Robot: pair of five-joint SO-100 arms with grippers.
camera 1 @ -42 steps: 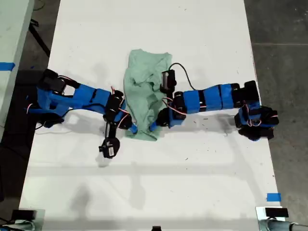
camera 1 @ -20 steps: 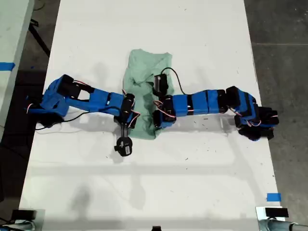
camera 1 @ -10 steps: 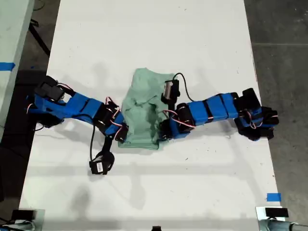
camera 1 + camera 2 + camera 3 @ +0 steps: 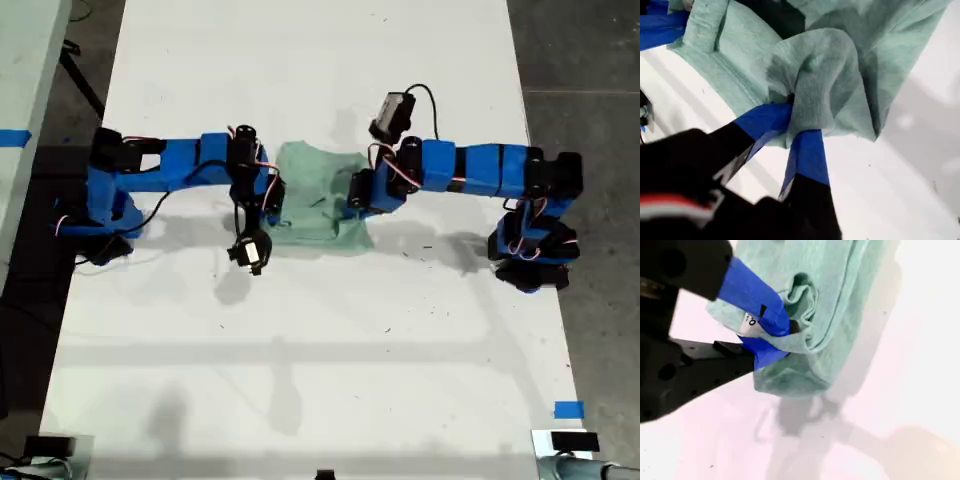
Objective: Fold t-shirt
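Observation:
The pale mint-green t-shirt [image 4: 315, 195] is bunched into a short wad at mid-table, between two blue arms that reach in from the exterior view's left and right. One arm's gripper [image 4: 272, 205] and the other arm's gripper [image 4: 360, 195] each pinch a side of it; the wrist views do not show which arm is which. My first gripper [image 4: 797, 117] is shut on a fold of the t-shirt [image 4: 825, 75], which hangs above the table. My second gripper [image 4: 787, 335] is shut on a bunched edge of the t-shirt [image 4: 790, 370].
The white table [image 4: 320, 380] runs the length of the exterior view, with grey floor on both sides. A wrist camera [image 4: 250, 250] dangles below one arm and another [image 4: 395, 108] sticks up on the other. Blue tape [image 4: 568, 409] marks the table's near corner.
Both arms have swung toward the exterior view's top, carrying the shirt's near edge over the rest. The shirt now looks shorter and more bunched.

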